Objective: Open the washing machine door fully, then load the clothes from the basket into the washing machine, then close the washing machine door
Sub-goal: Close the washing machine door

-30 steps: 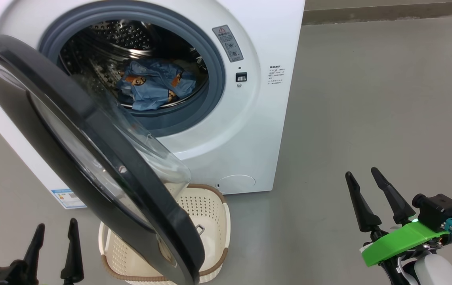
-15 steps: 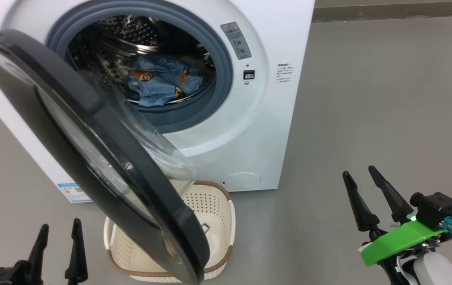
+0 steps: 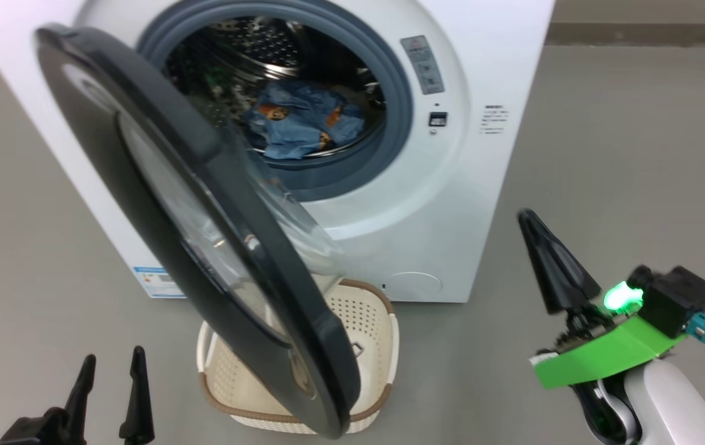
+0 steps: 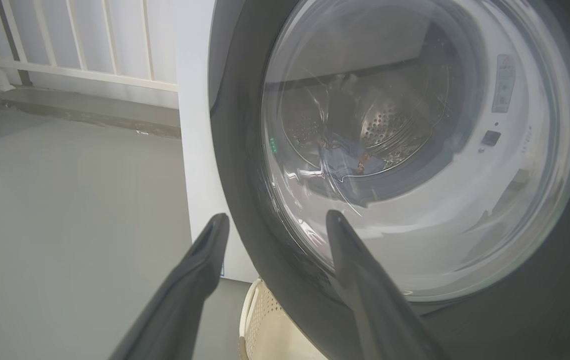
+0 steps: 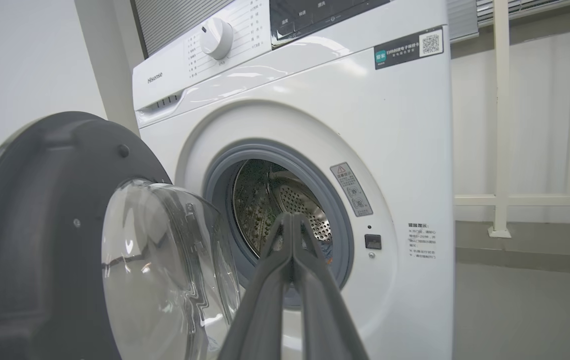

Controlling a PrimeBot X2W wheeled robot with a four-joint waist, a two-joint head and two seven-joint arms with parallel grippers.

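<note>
Just beyond left claw (image 3: 113, 353): door (image 3: 204, 235)

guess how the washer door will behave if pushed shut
The door probably swings as one rigid piece: its black ring looks thick and solid. The bulging glass bowl likely makes it heavy for its size. Its glossy face may be slippery to push.

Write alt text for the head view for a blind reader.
A white washer with its round door standing open, blue clothes in the drum, a cream basket on the floor under the door. At lower left an open left gripper; at lower right a shut right gripper.
</note>
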